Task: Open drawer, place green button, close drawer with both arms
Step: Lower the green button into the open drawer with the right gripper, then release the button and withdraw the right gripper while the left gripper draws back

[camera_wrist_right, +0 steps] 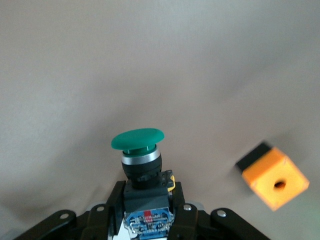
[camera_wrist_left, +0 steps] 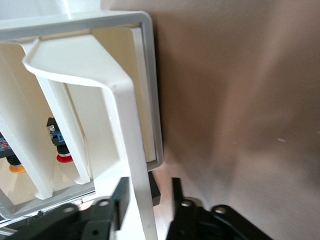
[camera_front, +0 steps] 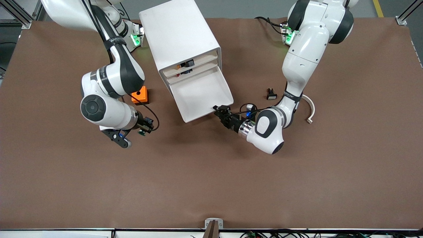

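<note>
The white cabinet point(camera_front: 180, 36) stands near the right arm's base. Its drawer point(camera_front: 201, 96), third from the top, is pulled out and its tray is bare. My left gripper point(camera_front: 218, 110) is at the drawer's front corner; in the left wrist view the gripper point(camera_wrist_left: 147, 187) is open, and the drawer's thin front wall point(camera_wrist_left: 122, 110) stands between the fingers. My right gripper point(camera_wrist_right: 147, 210) is shut on the black body of the green-capped button point(camera_wrist_right: 141, 150). It holds the button above the table next to the orange box; in the front view the button's green cap shows at the fingertips.
The orange box with a hole point(camera_front: 139, 95) sits beside the cabinet, close to the right arm; it also shows in the right wrist view point(camera_wrist_right: 275, 180). A black switch with a white face point(camera_front: 271, 95) and a white curved piece point(camera_front: 310, 110) lie by the left arm. The upper drawers hold small parts point(camera_front: 185, 67).
</note>
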`<action>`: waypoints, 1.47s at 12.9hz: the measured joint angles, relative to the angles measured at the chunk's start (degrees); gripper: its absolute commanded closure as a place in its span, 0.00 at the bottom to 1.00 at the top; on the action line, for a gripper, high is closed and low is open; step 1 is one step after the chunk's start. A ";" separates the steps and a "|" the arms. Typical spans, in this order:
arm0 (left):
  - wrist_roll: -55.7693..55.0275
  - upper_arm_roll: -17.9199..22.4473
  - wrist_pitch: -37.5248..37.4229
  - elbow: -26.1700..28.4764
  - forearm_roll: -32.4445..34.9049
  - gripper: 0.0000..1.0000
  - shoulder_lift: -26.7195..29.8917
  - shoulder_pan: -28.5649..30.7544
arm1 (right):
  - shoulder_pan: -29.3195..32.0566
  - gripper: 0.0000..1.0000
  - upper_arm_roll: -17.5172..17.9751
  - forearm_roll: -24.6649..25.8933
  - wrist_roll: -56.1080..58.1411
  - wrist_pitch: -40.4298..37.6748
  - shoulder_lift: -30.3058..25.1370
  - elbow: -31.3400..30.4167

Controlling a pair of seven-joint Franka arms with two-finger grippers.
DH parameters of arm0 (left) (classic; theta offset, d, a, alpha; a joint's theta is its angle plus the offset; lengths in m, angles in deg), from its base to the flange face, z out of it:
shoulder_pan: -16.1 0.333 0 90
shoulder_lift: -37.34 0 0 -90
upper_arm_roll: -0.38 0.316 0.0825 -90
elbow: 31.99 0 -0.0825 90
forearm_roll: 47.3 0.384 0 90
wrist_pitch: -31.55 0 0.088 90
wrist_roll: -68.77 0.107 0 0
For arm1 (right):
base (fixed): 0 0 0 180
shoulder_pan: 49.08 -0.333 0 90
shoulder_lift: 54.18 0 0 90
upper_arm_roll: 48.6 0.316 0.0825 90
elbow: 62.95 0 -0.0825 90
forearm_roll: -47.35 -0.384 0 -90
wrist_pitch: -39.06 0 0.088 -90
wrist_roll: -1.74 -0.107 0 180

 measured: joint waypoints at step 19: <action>48.72 0.14 -19.41 -8.78 48.93 0.01 14.76 18.29 | -23.86 0.00 -0.91 6.09 -48.61 29.60 4.14 -10.96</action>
